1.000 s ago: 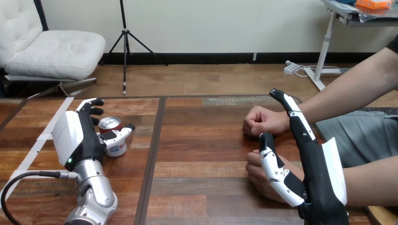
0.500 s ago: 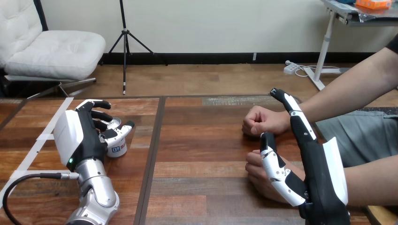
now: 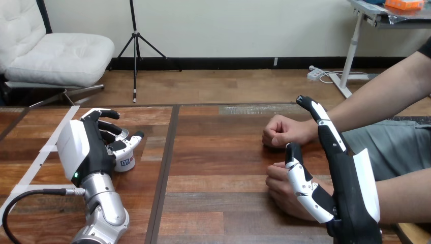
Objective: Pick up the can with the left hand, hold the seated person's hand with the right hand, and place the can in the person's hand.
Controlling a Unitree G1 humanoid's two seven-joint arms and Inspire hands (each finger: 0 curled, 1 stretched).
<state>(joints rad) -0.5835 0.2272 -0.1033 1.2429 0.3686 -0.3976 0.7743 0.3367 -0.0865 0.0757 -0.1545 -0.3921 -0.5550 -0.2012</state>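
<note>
A small white can (image 3: 124,158) with a red top stands on the wooden table (image 3: 218,152) at the left. My left hand (image 3: 89,145) is wrapped round it, fingers curled over its far side and thumb across its front. My right hand (image 3: 338,175) is open at the right, fingers straight and pointing away, thumb raised. It lies over the person's nearer hand (image 3: 279,185), which rests on the table; I see no curl round that hand. The person's farther hand (image 3: 280,131) is a fist on the table just beyond my thumb tip.
A strip of white tape (image 3: 38,160) runs along the table's left part. A dark seam (image 3: 165,168) divides the tabletop down the middle. The person's forearms come in from the right edge.
My left hand's fingers have curled in round the can, which now stands deeper in the hand. My right hand has shifted slightly right over the person's nearer hand.
</note>
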